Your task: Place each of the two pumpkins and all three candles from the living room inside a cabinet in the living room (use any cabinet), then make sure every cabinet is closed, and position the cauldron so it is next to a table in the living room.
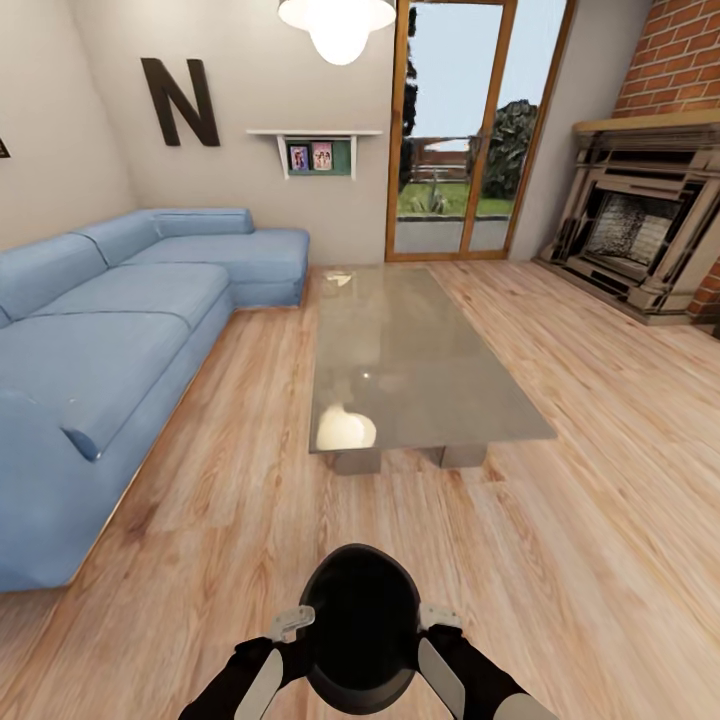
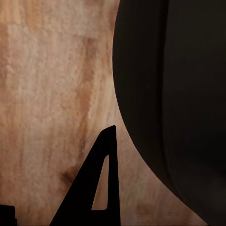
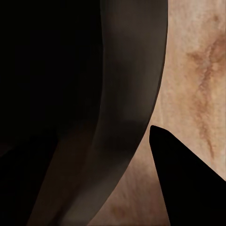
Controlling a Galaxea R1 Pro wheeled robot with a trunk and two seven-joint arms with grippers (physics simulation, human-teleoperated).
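Showing: a living room seen from the head view, with both arms at the bottom centre of the frame.
Cauldron (image 1: 360, 625): round black pot at bottom centre, held between the two arms above the wooden floor (image 1: 600, 520); its wide dark mouth faces the camera.
Left pincer (image 1: 291, 624): pressed against the cauldron's left side in the head view; in the left wrist view one dark finger (image 2: 96, 183) stands just beside the pot's bulging black wall (image 2: 179, 103), with floor planks behind. Whether the jaws are wide or narrow cannot be told.
Right pincer (image 1: 438, 616): set against the cauldron's right side in the head view; in the right wrist view a dark finger (image 3: 188, 183) lies on the outer side of the pot's grey-lit rim (image 3: 127, 113), the black interior lying across that rim. How far apart the jaws stand cannot be told.
Worktop (image 1: 400, 350): low rectangular coffee table with a grey reflective glass top, centre of the frame, well apart from the cauldron and farther up the picture; a lamp's glare shows near its closest left corner.
Sofa (image 1: 110, 330): blue corner sofa along the left edge.
Fireplace (image 1: 640, 240): stone surround under red brick, upper right.
Glass door (image 1: 465, 130): wood-framed, upper centre, garden beyond.
Wall shelf (image 1: 315, 150): white, holding two small pictures, beside a large dark letter N (image 1: 180, 100).
Ceiling lamp (image 1: 337, 25): white globe, top centre.
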